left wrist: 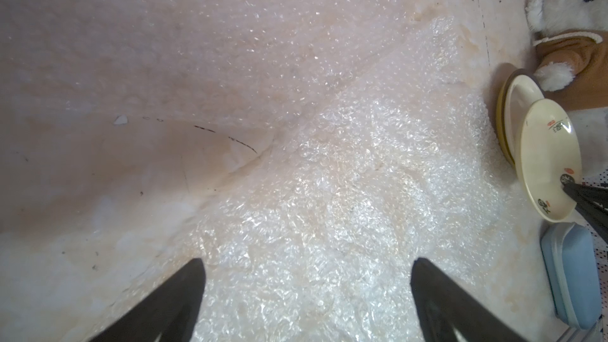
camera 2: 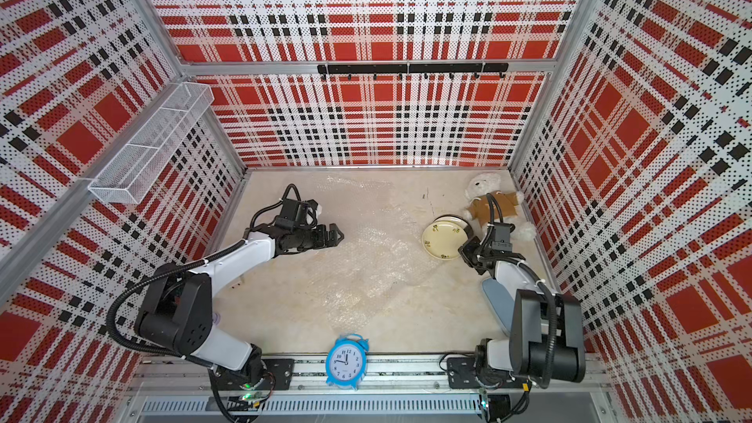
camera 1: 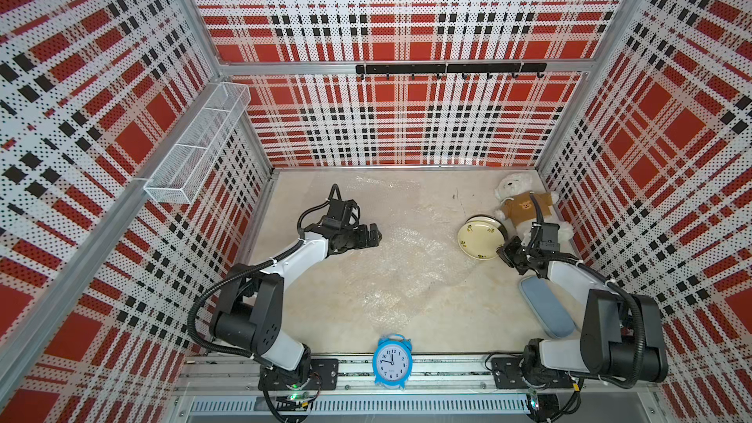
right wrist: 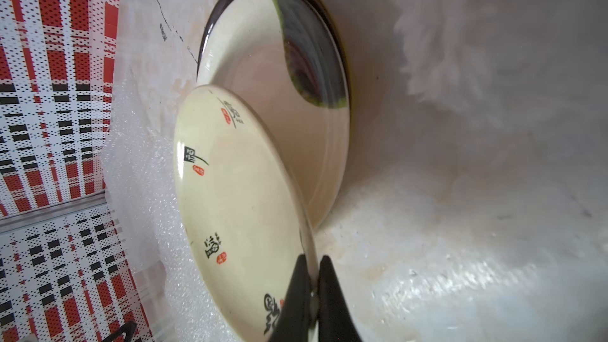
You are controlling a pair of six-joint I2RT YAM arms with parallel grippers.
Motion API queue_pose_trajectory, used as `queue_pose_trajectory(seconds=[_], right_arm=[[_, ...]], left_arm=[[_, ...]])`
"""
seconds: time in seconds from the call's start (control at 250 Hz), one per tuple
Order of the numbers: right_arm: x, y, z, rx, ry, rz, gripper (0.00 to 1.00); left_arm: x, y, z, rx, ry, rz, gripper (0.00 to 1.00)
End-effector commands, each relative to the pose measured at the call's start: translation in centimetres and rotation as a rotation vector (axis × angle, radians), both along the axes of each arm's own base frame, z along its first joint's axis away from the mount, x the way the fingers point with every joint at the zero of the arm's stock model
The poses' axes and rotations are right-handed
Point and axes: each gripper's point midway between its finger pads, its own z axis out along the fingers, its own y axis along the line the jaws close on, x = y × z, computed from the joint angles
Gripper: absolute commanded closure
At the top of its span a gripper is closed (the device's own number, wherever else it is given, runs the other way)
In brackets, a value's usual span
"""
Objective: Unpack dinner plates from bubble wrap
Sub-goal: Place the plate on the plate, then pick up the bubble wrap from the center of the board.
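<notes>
My right gripper (camera 1: 506, 252) (right wrist: 312, 259) is shut on the rim of a cream dinner plate (camera 1: 480, 242) (camera 2: 443, 242) (right wrist: 237, 199) with small dark marks. It holds that plate tilted, partly over a second cream plate (right wrist: 263, 70) (left wrist: 519, 100). That second plate lies on a yellow plate with a black rim (left wrist: 501, 116) (camera 1: 484, 218). Clear bubble wrap (camera 1: 407, 254) (camera 2: 366, 254) (left wrist: 345, 176) is spread flat over the middle of the floor. Above its left edge my left gripper (camera 1: 376, 233) (camera 2: 337, 236) (left wrist: 306, 261) hangs open and holds nothing.
A white teddy bear (camera 1: 525, 205) lies right behind the plates at the back right. A blue-grey case (camera 1: 545, 307) sits under my right arm. A blue alarm clock (camera 1: 392, 361) stands at the front edge. A wire basket (camera 1: 199, 148) hangs on the left wall.
</notes>
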Motion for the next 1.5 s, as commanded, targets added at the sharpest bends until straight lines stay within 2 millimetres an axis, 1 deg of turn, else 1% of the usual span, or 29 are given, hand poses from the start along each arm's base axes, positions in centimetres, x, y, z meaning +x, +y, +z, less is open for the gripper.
queue_pose_trajectory(seconds=[0.0,0.04,0.128,0.204,0.32,0.452,0.616,0.696,0.832,0.84,0.852,0.936,1.016,1.072,1.108,1.157,1.169,1.193,1.205,1.253,1.373,1.497], right_arm=[[1.4,-0.4,0.9,-0.017,-0.065,-0.003,0.90],[1.4,-0.5,0.8,-0.021,-0.063,-0.008,0.86],[1.2,-0.7,0.7,-0.030,-0.061,-0.014,0.82],[1.1,-0.7,0.7,-0.033,-0.058,-0.015,0.76],[0.9,-1.0,1.2,-0.046,-0.066,-0.025,0.74],[0.6,-1.2,3.1,-0.067,-0.100,-0.027,0.73],[0.1,-1.7,6.6,-0.134,-0.162,-0.014,0.69],[-0.1,-1.8,8.0,-0.169,-0.192,0.010,0.65],[-0.3,-1.2,9.1,-0.180,-0.225,0.060,0.59],[-0.3,-1.2,9.1,-0.179,-0.227,0.062,0.59],[-0.3,-1.1,9.2,-0.178,-0.232,0.064,0.58],[-0.4,-0.4,9.4,-0.172,-0.262,0.084,0.54],[-0.2,1.2,9.3,-0.171,-0.277,0.135,0.48],[0.0,2.6,9.1,-0.183,-0.275,0.178,0.38],[0.2,3.5,9.2,-0.190,-0.282,0.207,0.33],[0.5,4.7,9.2,-0.194,-0.295,0.241,0.27],[0.6,5.0,9.2,-0.194,-0.297,0.249,0.21],[0.8,5.7,9.2,-0.188,-0.303,0.263,0.04],[0.9,6.0,9.2,-0.185,-0.306,0.272,0.00],[1.3,7.6,9.1,-0.167,-0.315,0.318,0.00],[2.1,11.2,7.9,-0.173,-0.293,0.413,0.00],[2.6,14.7,6.3,-0.142,-0.265,0.507,0.00]], left_arm=[[0.0,0.1,0.9,-0.014,-0.031,0.004,0.01],[0.0,0.2,0.9,-0.014,-0.030,0.005,0.01],[0.0,0.1,0.8,-0.015,-0.029,0.005,0.01],[0.0,0.1,0.8,-0.015,-0.028,0.004,0.01],[0.1,0.1,0.9,-0.016,-0.029,0.005,0.01],[0.0,0.2,0.9,-0.015,-0.030,0.007,0.01],[-0.2,0.5,1.0,-0.010,-0.024,0.023,0.01],[-0.5,1.3,1.0,0.017,-0.011,0.060,0.01],[-1.8,3.0,1.1,0.059,0.026,0.132,0.01],[-1.7,3.8,1.1,0.060,0.028,0.158,0.01],[-1.7,4.2,1.1,0.060,0.031,0.172,0.01],[-2.8,5.4,1.0,0.038,0.060,0.237,0.01],[-4.0,6.2,0.6,0.013,0.091,0.293,0.01],[-4.9,6.9,0.3,0.006,0.115,0.333,0.01],[-5.5,7.3,0.1,-0.001,0.129,0.363,0.00],[-6.1,7.3,0.1,-0.037,0.132,0.365,0.01],[-6.1,7.2,0.2,-0.049,0.130,0.362,0.01],[-6.5,7.2,0.1,-0.066,0.134,0.364,0.01],[-6.6,7.3,0.0,-0.073,0.137,0.366,0.01],[-7.2,7.3,-0.2,-0.111,0.139,0.375,0.01],[-8.8,6.3,-1.1,-0.215,0.164,0.361,0.01],[-10.5,5.4,-2.2,-0.245,0.200,0.338,0.00]])
